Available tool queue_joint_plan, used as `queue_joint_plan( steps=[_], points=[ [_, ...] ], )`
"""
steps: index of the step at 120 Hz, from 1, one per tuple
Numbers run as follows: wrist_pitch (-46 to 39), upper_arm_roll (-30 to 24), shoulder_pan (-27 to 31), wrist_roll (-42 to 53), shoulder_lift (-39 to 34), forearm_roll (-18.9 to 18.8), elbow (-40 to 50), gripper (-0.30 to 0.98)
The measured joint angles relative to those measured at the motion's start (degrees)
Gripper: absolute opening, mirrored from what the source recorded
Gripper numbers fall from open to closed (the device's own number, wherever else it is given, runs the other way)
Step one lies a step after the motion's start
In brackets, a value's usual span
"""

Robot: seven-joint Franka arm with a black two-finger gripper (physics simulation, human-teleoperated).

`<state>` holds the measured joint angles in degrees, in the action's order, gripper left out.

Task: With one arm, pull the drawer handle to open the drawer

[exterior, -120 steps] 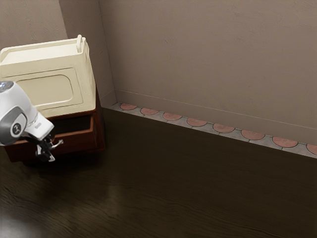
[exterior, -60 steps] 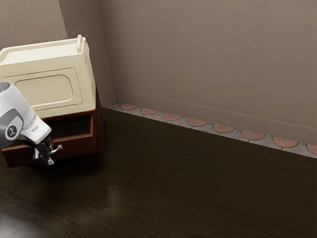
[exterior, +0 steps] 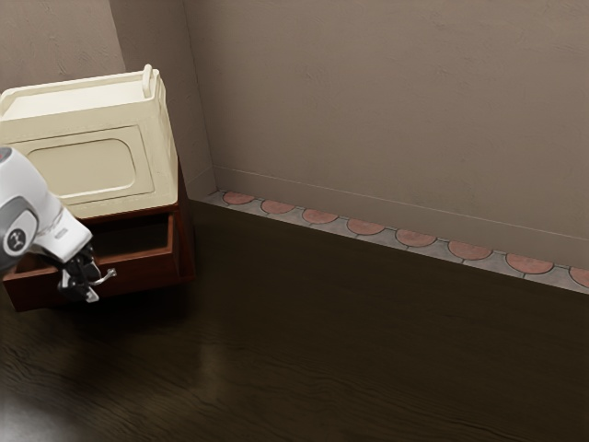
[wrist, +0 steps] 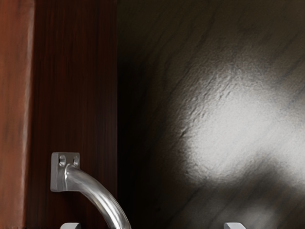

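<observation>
Exterior view, left to right: the white arm (exterior: 23,207) carries the black gripper (exterior: 86,282), located at the drawer front. Gripper state: fingers spread, with the handle (exterior: 109,275) between them. The cream case (exterior: 83,170) has a recessed panel with rounded corners and sits on the red-brown wooden base (exterior: 187,230). The drawer (exterior: 147,270) is partly open; its interior is dark. The handle is curved, smooth metal, secured by a rectangular mount with two holes. Adjacent: dark, grained floor (exterior: 350,350); scalloped pink-and-grey tiles (exterior: 365,226); textured wall (exterior: 396,101).
</observation>
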<state>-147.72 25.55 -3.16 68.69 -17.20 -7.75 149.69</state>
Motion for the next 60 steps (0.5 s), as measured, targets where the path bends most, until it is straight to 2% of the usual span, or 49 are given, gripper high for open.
queue_joint_plan(
  steps=[31,40,48,60],
  points=[
    [2.5,0.0,2.8,0.4,-7.2,-2.7,1.0,0.41],
    [5.5,-0.3,2.4,0.4,-8.7,-3.8,-1.5,0.46],
    [9.1,-0.9,0.4,0.4,-7.3,-4.0,-6.5,0.52],
    [14.8,-1.1,-1.8,-0.6,-1.4,-3.7,-15.2,0.58]
  ],
)
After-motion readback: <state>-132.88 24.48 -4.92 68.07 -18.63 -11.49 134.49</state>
